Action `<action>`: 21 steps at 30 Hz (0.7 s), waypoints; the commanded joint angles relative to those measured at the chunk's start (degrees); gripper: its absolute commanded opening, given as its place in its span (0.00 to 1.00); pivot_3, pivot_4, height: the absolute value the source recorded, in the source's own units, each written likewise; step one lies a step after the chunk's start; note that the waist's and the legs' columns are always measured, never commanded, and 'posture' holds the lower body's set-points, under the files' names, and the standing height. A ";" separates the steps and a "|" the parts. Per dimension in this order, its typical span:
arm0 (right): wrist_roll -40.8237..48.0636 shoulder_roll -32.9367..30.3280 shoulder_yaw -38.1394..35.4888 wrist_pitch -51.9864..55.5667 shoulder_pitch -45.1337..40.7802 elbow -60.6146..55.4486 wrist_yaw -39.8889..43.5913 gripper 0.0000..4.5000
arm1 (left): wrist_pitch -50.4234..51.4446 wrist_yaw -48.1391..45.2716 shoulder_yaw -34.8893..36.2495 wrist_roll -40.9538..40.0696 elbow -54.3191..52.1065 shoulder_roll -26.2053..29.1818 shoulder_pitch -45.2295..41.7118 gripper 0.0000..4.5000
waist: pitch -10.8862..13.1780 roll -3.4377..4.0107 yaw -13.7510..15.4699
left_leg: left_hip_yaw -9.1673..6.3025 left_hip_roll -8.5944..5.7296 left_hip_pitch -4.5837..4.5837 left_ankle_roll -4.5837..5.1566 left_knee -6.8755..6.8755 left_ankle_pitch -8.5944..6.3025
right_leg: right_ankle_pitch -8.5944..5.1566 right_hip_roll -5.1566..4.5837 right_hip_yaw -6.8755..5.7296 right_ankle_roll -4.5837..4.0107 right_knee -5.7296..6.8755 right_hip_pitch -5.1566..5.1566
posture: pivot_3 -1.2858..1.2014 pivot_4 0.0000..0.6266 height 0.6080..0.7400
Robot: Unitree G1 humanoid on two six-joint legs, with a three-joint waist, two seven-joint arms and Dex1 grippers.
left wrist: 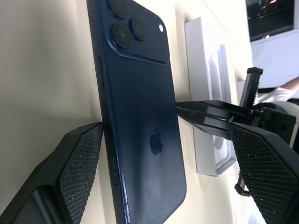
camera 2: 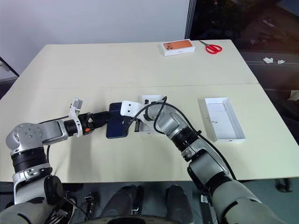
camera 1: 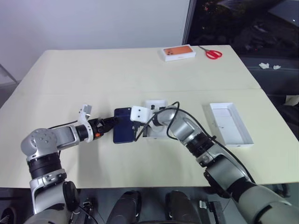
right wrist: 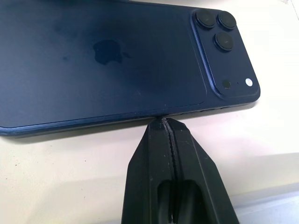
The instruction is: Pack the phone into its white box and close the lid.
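A pale cream table (camera 1: 117, 70) fills the scene, with a dark window behind its far right corner. Taking the phone (camera 1: 124, 126) as the landmark: it lies flat, back up, near the table's front middle. Just left of it, the left gripper (camera 1: 108, 124) has its fingers spread wide, one pad (left wrist: 70, 168) against the phone's near long edge and the other out over the far side, not gripping. Immediately right of the phone, the right gripper (right wrist: 163, 122) is pinched tight on nothing, its tip pressing the opposite long edge. The white box (camera 1: 155, 120) lies just beyond. Well right of the phone sits the white lid (camera 1: 231, 123), empty.

Risk, as I judge it: the glossy phone may skid or pivot off the closed tip when the left fingers squeeze.
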 commanded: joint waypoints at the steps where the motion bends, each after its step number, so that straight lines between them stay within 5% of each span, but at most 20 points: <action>1: 0.77 1.70 -0.14 -0.66 -0.48 -1.92 0.14 0.01 | 4.44 1.30 -2.29 1.21 -0.81 2.30 1.26 1.00 | 0.03 -0.04 -0.16 | 0.01 0.01 0.00 -0.01 -0.03 0.00 | 0.00 0.00 0.02 0.00 0.00 -0.02 | 0.52 0.24 1.00; 13: 0.41 1.08 -0.19 -0.74 0.15 -2.18 0.17 0.01 | 4.13 -1.59 -0.52 1.49 1.33 9.79 3.86 1.00 | 0.05 -0.11 -1.63 | 0.13 0.20 -0.05 -0.40 -0.66 0.26 | 0.00 0.16 0.18 0.00 0.03 -0.51 | 0.52 0.24 1.00; 21: 0.59 1.85 0.08 -1.43 -0.39 -1.67 0.40 0.01 | 2.60 2.04 -1.28 2.54 3.13 -3.00 1.06 1.00 | 0.01 -0.14 0.03 | 0.06 0.12 -0.04 -0.41 -0.61 0.27 | 0.00 0.06 0.11 0.00 0.03 -0.40 | 0.52 0.24 1.00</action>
